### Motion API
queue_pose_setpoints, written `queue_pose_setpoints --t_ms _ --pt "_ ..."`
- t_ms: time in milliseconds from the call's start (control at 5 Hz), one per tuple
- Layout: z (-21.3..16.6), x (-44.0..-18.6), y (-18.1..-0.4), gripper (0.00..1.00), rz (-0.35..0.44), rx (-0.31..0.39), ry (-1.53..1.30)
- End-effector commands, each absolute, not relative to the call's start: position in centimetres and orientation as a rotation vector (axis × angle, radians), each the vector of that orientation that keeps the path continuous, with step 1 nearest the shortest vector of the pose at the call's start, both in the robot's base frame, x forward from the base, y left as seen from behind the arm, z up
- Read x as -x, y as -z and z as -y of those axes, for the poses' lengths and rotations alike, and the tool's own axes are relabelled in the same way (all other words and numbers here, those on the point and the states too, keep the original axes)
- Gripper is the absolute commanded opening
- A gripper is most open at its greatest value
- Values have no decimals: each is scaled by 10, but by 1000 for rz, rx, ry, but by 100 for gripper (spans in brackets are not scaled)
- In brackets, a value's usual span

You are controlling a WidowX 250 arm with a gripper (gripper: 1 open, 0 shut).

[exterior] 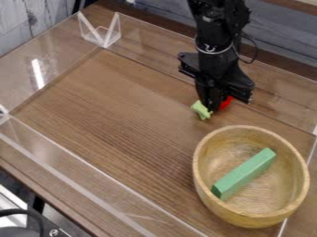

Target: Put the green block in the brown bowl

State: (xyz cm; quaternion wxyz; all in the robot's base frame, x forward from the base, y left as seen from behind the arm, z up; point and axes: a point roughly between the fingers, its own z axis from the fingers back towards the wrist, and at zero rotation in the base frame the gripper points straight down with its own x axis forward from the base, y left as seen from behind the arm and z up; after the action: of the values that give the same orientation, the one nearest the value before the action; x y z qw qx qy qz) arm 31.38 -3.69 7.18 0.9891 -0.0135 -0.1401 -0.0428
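A long green block (244, 173) lies diagonally inside the brown wooden bowl (198, 176) at the front right of the table. Behind the bowl, my black gripper (214, 106) points steeply down at the tabletop with its jaws shut. A small lime-green piece (198, 110) lies on the wood just left of the fingertips, touching or nearly touching them. A bit of red (212, 104) shows at the fingertips. Whether anything is pinched between the fingers cannot be told.
Low clear acrylic walls (50, 153) fence the wooden tabletop on the left and front. A clear plastic stand (99, 32) sits at the back left. The arm (218, 37) rises over the back right of the table.
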Motion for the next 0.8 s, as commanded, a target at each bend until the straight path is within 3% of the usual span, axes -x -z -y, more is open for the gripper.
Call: queue_pose_setpoints --t_ms 0,600 --pt "36 -327 -82 0 335 26 81" --pt "35 -339 -69 0 331 23 67"
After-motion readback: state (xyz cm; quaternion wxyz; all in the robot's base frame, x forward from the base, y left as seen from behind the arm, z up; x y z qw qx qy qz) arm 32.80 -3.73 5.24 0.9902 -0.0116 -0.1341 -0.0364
